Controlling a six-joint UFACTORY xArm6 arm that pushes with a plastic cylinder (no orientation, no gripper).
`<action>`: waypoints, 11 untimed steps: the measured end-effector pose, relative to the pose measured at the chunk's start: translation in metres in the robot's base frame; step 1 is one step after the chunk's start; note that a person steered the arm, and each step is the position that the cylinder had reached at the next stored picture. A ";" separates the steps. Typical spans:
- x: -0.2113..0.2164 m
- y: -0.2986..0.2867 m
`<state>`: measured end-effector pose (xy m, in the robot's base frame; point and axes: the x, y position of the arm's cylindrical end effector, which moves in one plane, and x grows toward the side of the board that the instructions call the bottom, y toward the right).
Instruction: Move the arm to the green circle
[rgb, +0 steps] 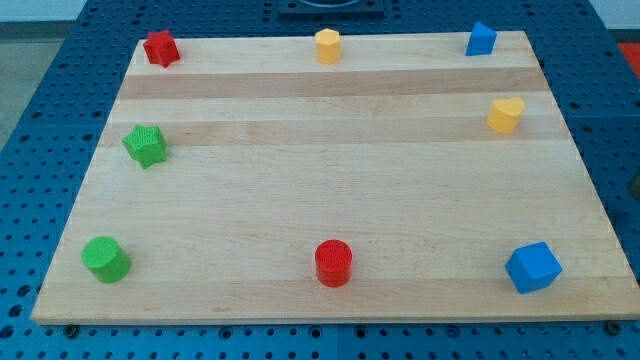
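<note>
Green circle (105, 258) sits at the board's (330, 200) bottom-left corner; my tip is out of view.

One cam, high at board's (330, 190) near edge, angled down, whole board in frame.

Pale wooden board (330, 190) on blue perforated table (50, 90); even light, dark fixture at view's top (330, 8)
</note>
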<state>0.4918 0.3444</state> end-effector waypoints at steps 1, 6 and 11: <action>0.000 -0.003; -0.015 -0.536; 0.091 -0.628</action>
